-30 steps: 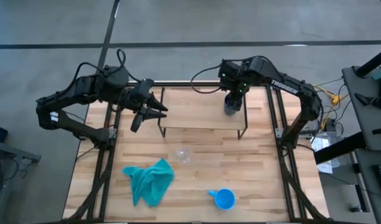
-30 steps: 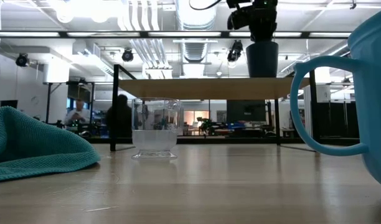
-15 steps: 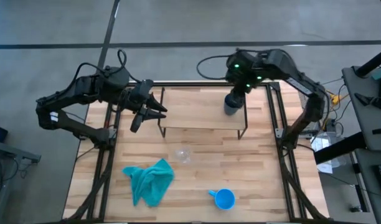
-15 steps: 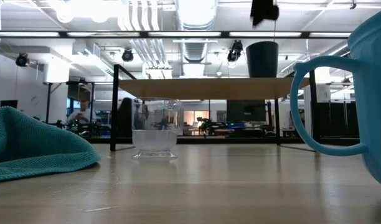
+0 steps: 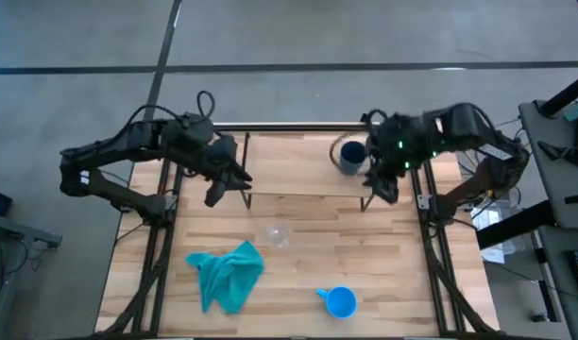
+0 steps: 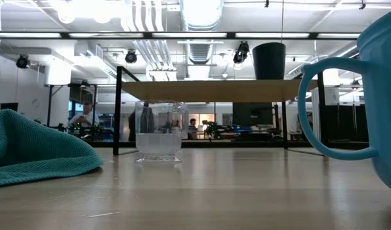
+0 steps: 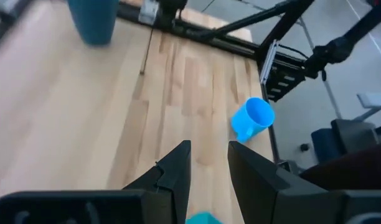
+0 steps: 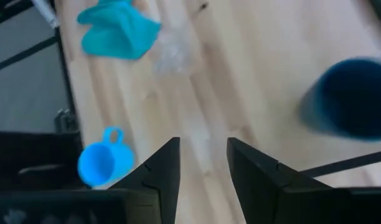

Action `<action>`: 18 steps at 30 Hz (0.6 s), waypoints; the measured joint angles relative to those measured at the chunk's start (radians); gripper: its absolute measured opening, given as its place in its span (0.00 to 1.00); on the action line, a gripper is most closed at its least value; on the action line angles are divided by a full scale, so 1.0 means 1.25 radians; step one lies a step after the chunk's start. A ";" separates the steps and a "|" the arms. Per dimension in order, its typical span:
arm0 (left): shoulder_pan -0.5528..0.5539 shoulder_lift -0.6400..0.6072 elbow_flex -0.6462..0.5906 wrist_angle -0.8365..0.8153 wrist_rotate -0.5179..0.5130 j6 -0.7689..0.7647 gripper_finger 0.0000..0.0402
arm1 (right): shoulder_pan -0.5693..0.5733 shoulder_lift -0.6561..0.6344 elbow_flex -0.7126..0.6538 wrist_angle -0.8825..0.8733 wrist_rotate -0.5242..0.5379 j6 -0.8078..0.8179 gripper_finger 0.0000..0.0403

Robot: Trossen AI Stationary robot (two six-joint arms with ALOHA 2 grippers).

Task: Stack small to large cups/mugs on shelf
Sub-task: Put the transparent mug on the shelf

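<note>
- Dark navy cup (image 5: 349,157) stands alone on the shelf (image 5: 298,165)
- My right end effector (image 5: 383,184) hangs open beside it, gripping nothing
- My left end effector (image 5: 234,176) waits open at the shelf's other end

Left arm reaches in from the left side, elbow bent, its left gripper (image 5: 234,176) held at the far left of the tabletop, jaws parted with nothing between them. Right arm folds in from the far right; right gripper (image 5: 383,181) points toward the near side, jaws parted, empty.
</note>
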 joint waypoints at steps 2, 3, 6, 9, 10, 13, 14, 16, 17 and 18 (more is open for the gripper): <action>-0.002 0.003 -0.022 0.004 0.007 -0.017 0.23 | 0.046 -0.002 -0.018 0.000 0.000 0.038 0.32; -0.004 0.008 -0.034 0.013 0.016 -0.018 0.23 | 0.067 -0.003 -0.030 0.000 0.002 0.053 0.32; -0.011 0.022 -0.063 0.047 0.051 -0.016 0.23 | 0.126 0.010 -0.069 0.000 0.003 0.077 0.32; -0.023 0.044 -0.086 0.114 0.104 -0.017 0.23 | 0.170 0.029 -0.110 0.000 0.005 0.115 0.31; -0.028 0.052 -0.089 0.123 0.118 -0.018 0.23 | 0.183 0.036 -0.122 0.001 0.005 0.131 0.31; -0.044 0.082 -0.087 0.138 0.135 -0.018 0.23 | 0.217 0.053 -0.159 0.002 0.001 0.170 0.30; -0.047 0.091 -0.087 0.132 0.137 -0.018 0.23 | 0.226 0.060 -0.170 0.005 -0.005 0.172 0.30; -0.054 0.106 -0.087 0.134 0.143 -0.018 0.23 | 0.244 0.072 -0.186 0.006 -0.013 0.174 0.30; -0.057 0.113 -0.087 0.133 0.148 -0.018 0.23 | 0.252 0.078 -0.191 0.008 -0.013 0.174 0.30; -0.061 0.120 -0.087 0.134 0.153 -0.019 0.23 | 0.259 0.082 -0.195 0.010 -0.014 0.174 0.30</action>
